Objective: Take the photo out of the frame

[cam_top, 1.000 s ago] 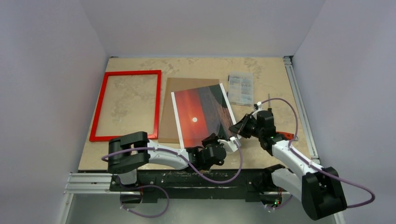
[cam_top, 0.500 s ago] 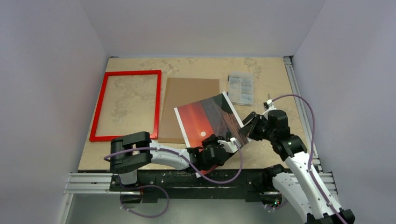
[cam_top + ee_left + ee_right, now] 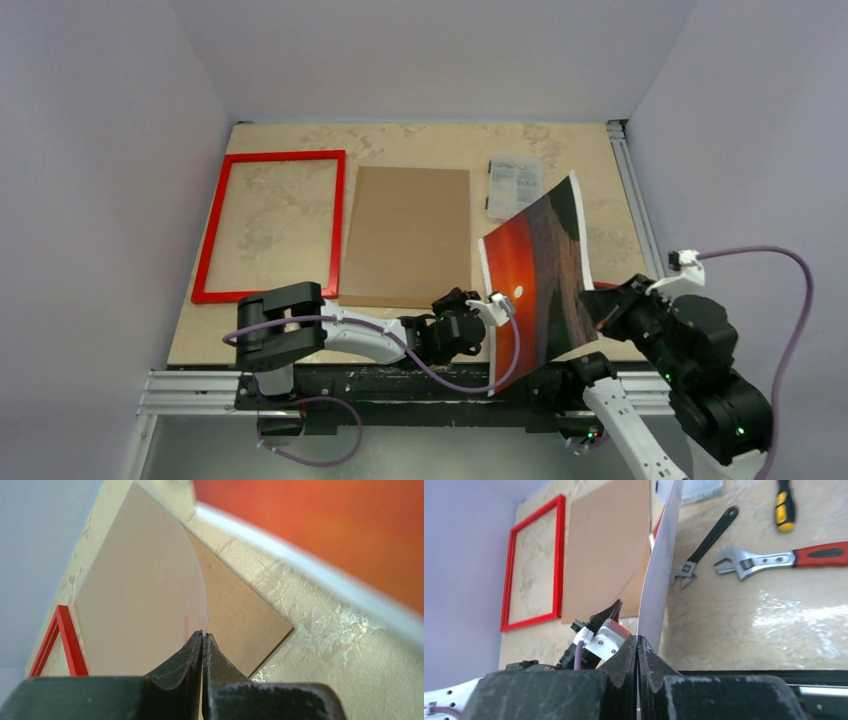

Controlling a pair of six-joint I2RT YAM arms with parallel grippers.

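Rectangular sunset photo print [image 3: 540,270]: out of thin red frame [image 3: 283,156] at ten o'clock, pinched in right jaws; left jaws clamp clear sheet [image 3: 150,580]. Next, likely: lay flat, release.

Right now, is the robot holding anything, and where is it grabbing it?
The right gripper pinches the photo by one edge; the left gripper pinches a clear sheet at its edge.

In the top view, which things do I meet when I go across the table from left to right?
Frame, board, photo; the bag overlaps the photo, so it is left out.
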